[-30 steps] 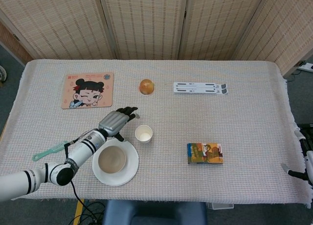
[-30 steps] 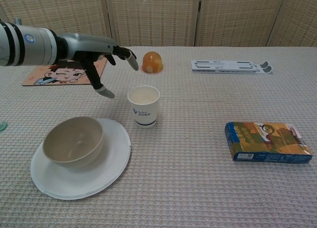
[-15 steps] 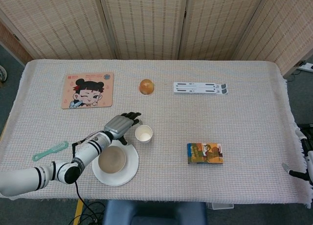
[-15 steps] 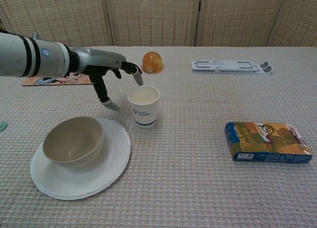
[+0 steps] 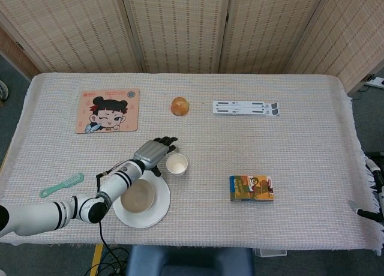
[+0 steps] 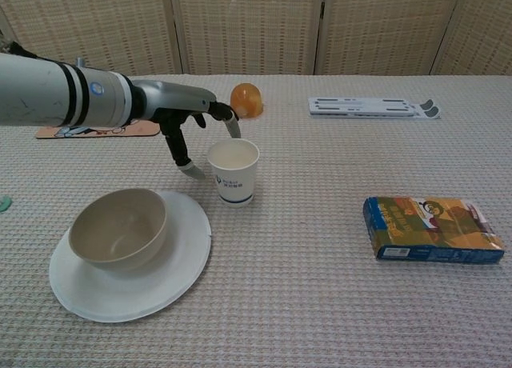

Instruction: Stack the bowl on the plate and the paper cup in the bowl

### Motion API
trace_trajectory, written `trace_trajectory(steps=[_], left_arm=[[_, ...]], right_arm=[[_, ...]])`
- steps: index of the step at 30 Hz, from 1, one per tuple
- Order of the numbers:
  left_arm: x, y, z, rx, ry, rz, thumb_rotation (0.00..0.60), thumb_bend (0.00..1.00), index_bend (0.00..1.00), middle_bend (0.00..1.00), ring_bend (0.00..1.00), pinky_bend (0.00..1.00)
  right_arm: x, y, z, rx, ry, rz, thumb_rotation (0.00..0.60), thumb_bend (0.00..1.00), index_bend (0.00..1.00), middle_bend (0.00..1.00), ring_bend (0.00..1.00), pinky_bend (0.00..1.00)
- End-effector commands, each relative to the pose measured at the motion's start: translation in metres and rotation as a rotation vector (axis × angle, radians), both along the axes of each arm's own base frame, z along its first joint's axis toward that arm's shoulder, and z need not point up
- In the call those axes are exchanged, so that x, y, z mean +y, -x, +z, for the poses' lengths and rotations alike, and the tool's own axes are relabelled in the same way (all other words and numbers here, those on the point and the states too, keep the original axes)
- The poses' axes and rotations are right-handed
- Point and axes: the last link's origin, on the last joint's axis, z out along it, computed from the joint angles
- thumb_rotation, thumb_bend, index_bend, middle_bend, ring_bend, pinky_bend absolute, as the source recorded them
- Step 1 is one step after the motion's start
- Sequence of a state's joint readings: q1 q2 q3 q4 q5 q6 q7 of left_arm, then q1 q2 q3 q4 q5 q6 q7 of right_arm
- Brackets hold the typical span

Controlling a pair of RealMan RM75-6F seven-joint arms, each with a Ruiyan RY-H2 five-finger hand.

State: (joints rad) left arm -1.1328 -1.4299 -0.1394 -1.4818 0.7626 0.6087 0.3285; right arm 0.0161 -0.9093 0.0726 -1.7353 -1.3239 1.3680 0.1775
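Observation:
The white paper cup (image 5: pixel 176 164) (image 6: pixel 233 170) stands upright on the cloth, just right of the white plate (image 5: pixel 161 205) (image 6: pixel 172 284). The beige bowl (image 5: pixel 137 195) (image 6: pixel 118 228) sits on that plate. My left hand (image 5: pixel 155 152) (image 6: pixel 192 124) hovers at the cup's left and back side with its fingers spread and nothing held. Its thumb tip is near the cup's left wall, and another finger is over the far rim. Only a sliver of my right hand (image 5: pixel 376 192) shows at the right edge of the head view; its fingers are unclear.
A snack box (image 5: pixel 251 188) (image 6: pixel 432 229) lies right of the cup. An orange round object (image 5: pixel 180 106) (image 6: pixel 246 99) and a white folded stand (image 5: pixel 245 107) (image 6: pixel 372 106) sit further back. The cartoon mat (image 5: pixel 108 110) is at the back left, with a teal comb (image 5: pixel 62 185) near the front left.
My left hand has moved right and down, from left of the cup to right beside it, with the fingers now reaching around it. Cup, bowl and plate have not moved.

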Motion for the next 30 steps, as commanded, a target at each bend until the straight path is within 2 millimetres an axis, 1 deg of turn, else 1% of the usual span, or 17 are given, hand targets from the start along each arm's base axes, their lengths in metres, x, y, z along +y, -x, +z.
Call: trace_trajectory(steps=[1, 12, 18, 26, 30], left_arm=[[0.0, -0.001, -0.001, 0.0, 0.001, 0.003, 0.6, 0.24, 0.24, 0.05, 0.0, 0.16], [-0.006, -0.007, -0.006, 0.006, 0.005, -0.004, 0.6, 0.24, 0.25, 0.05, 0.0, 0.16], [-0.011, -0.015, -0.009, 0.006, 0.003, -0.014, 0.6, 0.24, 0.26, 0.05, 0.0, 0.16], [-0.012, -0.021, -0.014, 0.006, 0.003, -0.016, 0.6, 0.24, 0.26, 0.05, 0.0, 0.16], [-0.012, -0.023, -0.017, 0.001, 0.003, -0.018, 0.6, 0.24, 0.28, 0.05, 0.0, 0.16]], right_arm=[[0.0, 0.0, 0.0, -0.001, -0.002, 0.002, 0.6, 0.22, 0.0, 0.0, 0.0, 0.0], [0.001, -0.001, 0.002, -0.008, -0.004, 0.018, 0.6, 0.22, 0.0, 0.0, 0.0, 0.0], [0.004, -0.002, 0.004, -0.015, 0.002, 0.031, 0.6, 0.22, 0.0, 0.0, 0.0, 0.0], [0.005, -0.001, 0.006, -0.024, 0.001, 0.032, 0.6, 0.22, 0.0, 0.0, 0.0, 0.0], [0.006, -0.001, 0.006, -0.028, 0.0, 0.033, 0.6, 0.22, 0.0, 0.0, 0.0, 0.0]])
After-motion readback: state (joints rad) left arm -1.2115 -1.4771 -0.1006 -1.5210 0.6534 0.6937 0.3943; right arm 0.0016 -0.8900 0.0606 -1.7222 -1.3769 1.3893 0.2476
